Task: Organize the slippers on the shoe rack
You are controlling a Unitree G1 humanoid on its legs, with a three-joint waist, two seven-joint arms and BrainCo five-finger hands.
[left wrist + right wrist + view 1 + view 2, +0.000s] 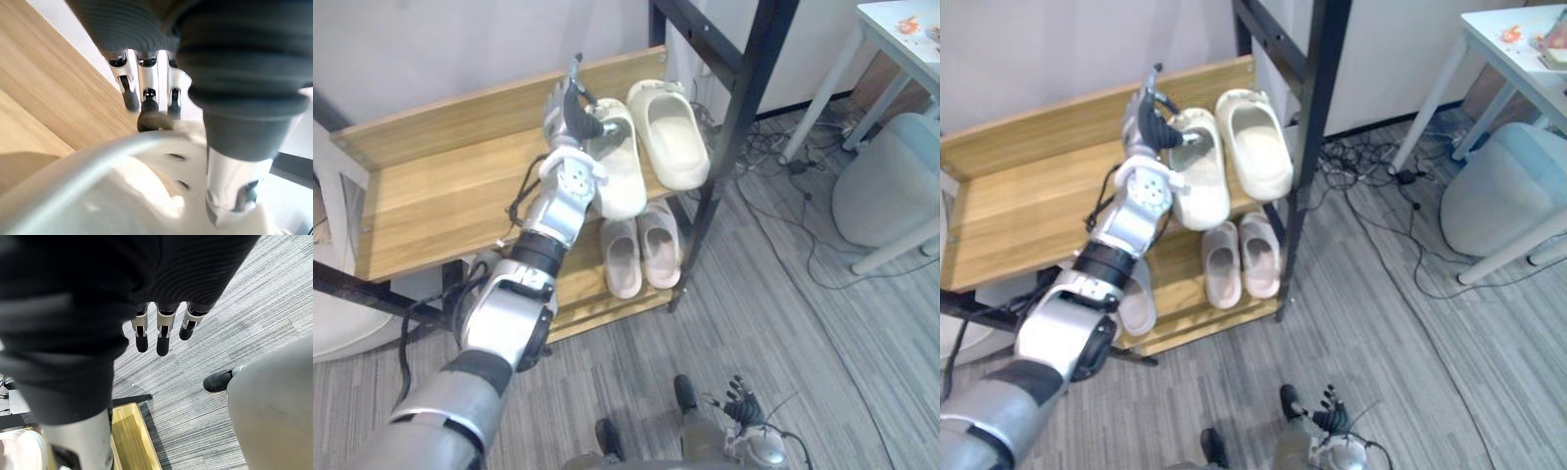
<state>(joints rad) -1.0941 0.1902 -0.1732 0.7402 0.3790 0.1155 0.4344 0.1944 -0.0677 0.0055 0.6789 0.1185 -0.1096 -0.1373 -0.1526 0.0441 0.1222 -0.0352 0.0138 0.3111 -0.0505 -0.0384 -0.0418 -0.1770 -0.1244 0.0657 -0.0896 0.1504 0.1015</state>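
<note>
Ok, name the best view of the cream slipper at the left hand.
Right eye view: the cream slipper shows nearly whole by the left hand. Left eye view: the arm covers more. Left wrist view: its strap, close up.

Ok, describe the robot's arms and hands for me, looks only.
The left arm is a chain of silver-grey shells with black bands at its joints and a round perforated disc at the wrist. The left hand and right hand have slim silver fingers with dark tips and a dark ribbed cover over back and wrist.
</note>
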